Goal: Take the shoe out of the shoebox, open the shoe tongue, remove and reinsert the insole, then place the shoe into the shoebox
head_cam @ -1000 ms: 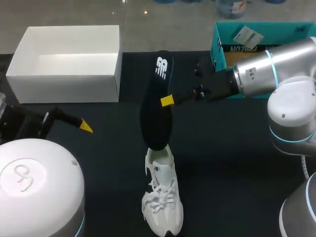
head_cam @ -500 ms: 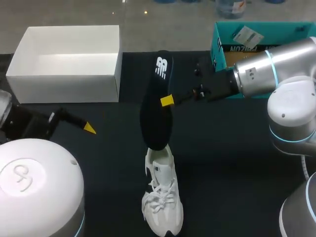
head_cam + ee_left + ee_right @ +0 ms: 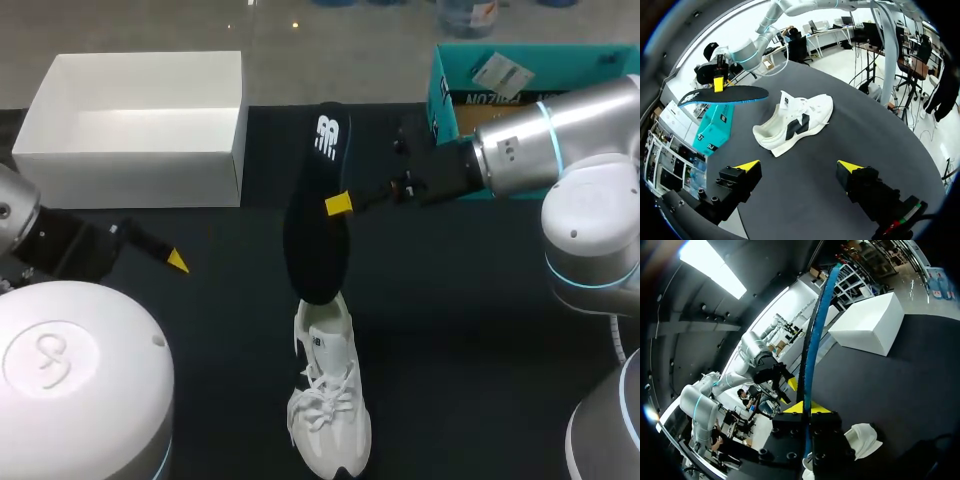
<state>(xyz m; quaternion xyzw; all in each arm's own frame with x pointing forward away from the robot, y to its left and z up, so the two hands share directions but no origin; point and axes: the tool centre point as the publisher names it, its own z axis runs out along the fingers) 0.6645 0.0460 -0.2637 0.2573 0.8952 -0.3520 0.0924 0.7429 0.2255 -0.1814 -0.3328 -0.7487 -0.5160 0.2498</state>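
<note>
Currently the right tool (image 3: 340, 204) pinches the black insole (image 3: 315, 225) edge-on above the white shoe (image 3: 328, 405) on the counter (image 3: 480, 330), the left tool (image 3: 799, 166) gaping empty nearby, so pushing the floppy insole in may buckle it or shove the unheld shoe.

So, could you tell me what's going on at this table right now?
The right gripper is clamped on the black insole and holds it in the air, clear of the white shoe. The shoe sits upright on the dark table with its insole out. The left gripper is open and holds nothing; it is off to the side, in front of the white shoebox, which looks empty.
</note>
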